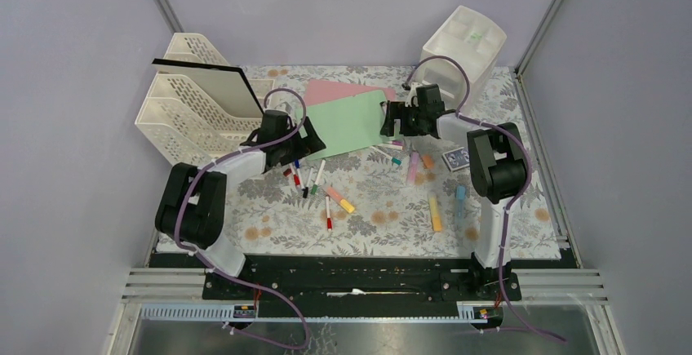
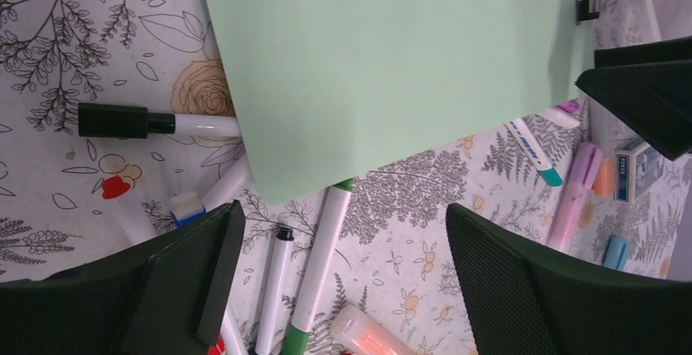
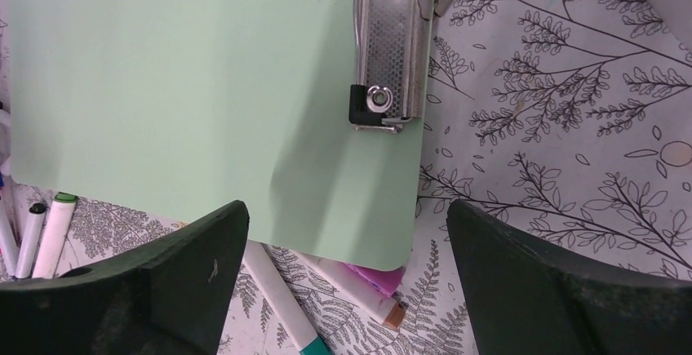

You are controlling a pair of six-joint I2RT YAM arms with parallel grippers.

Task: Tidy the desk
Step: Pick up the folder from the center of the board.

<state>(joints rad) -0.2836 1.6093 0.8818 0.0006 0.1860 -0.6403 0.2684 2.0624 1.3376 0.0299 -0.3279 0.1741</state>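
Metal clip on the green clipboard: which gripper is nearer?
Right. The right gripper hovers just beside the metal clip; the left gripper is across the green clipboard, at its opposite end.

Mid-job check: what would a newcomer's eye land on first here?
A mint-green clipboard lies centrally over a pink sheet, the open left end effector at one end and the open right end effector at its clip end. Nearer the arms, markers and highlighters lie scattered on the desk; a cream file rack stands rear left, a white drawer unit rear right.

White-linked, black-jointed left arm (image 1: 235, 162) and right arm (image 1: 494, 161) carry purple cables (image 1: 441, 58). Left gripper (image 2: 343, 237) and right gripper (image 3: 347, 237) — both are matte black wedges.
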